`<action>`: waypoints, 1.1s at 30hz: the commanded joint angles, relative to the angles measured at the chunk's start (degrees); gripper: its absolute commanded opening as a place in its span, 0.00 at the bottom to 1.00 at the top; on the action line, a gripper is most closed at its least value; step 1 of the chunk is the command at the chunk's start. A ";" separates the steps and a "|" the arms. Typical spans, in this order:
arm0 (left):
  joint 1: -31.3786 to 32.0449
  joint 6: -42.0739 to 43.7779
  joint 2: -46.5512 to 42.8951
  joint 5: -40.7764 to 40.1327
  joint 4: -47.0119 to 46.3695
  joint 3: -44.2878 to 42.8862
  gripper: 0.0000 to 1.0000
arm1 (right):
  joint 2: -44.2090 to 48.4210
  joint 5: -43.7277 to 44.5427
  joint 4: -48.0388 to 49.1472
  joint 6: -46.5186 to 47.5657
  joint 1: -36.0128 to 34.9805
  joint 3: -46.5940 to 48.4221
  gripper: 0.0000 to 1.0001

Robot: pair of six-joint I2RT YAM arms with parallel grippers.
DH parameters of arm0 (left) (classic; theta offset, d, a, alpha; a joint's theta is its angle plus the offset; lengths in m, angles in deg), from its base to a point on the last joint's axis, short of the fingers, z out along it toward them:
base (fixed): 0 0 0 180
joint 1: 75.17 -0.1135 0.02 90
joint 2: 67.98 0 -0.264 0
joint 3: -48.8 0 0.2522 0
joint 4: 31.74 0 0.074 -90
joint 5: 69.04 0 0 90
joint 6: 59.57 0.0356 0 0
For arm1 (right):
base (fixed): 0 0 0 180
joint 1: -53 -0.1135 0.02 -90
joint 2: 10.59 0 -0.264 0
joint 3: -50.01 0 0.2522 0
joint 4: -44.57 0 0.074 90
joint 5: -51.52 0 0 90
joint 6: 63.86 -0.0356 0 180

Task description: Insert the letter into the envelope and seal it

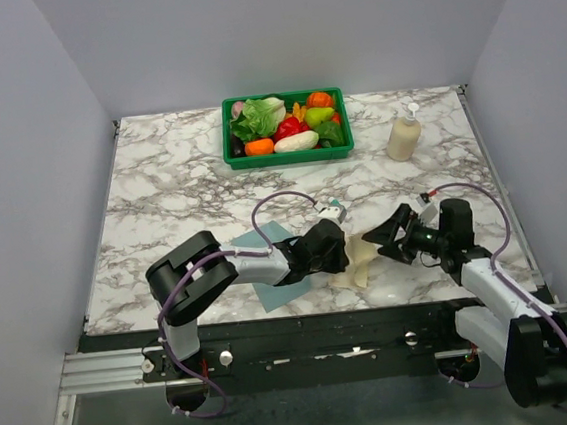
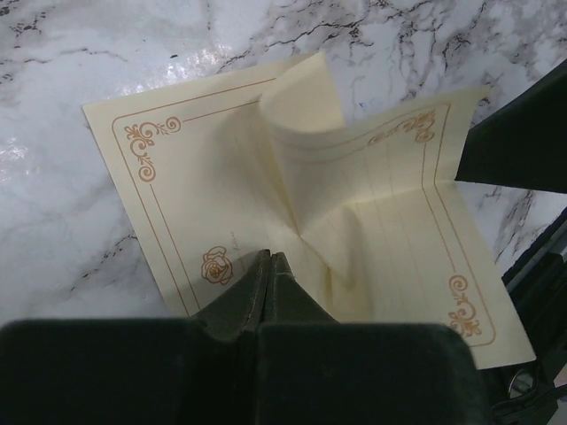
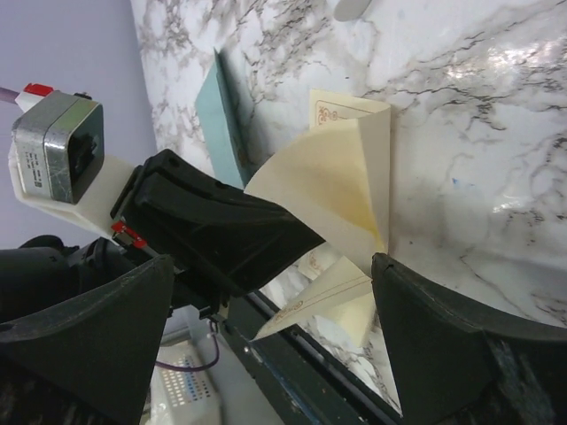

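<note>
The cream letter [image 1: 361,263] lies buckled near the table's front edge, with one fold standing up. It fills the left wrist view [image 2: 372,204] and shows in the right wrist view [image 3: 337,177]. My left gripper [image 1: 340,252] is shut, its tips [image 2: 270,258] pinching the letter where the creases meet. The teal envelope [image 1: 264,238] lies flat under the left arm and also shows in the right wrist view [image 3: 217,115]. My right gripper [image 1: 383,239] is open, and one raised corner of the letter sits between its fingers [image 3: 266,328].
A green basket [image 1: 288,157] of toy vegetables stands at the back centre. A cream squeeze bottle [image 1: 403,133] stands at the back right. The table's front edge [image 1: 304,316] runs just below the letter, and the two grippers are close together.
</note>
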 commanded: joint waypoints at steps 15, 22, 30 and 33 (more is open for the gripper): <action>1.48 -0.07 5.13 1.36 7.03 1.15 0.00 | -3.35 -12.28 24.95 -12.60 0.36 -2.59 1.00; 1.57 -0.33 5.13 1.27 7.12 1.76 0.00 | 8.15 6.19 2.84 -3.21 0.36 2.76 1.00; 1.57 -0.51 5.22 1.36 6.68 2.03 0.00 | 10.29 25.77 -21.02 1.03 0.36 7.79 0.90; 1.57 -0.51 4.96 1.44 6.68 2.02 0.00 | 8.52 24.37 -20.75 -0.29 0.36 6.38 0.19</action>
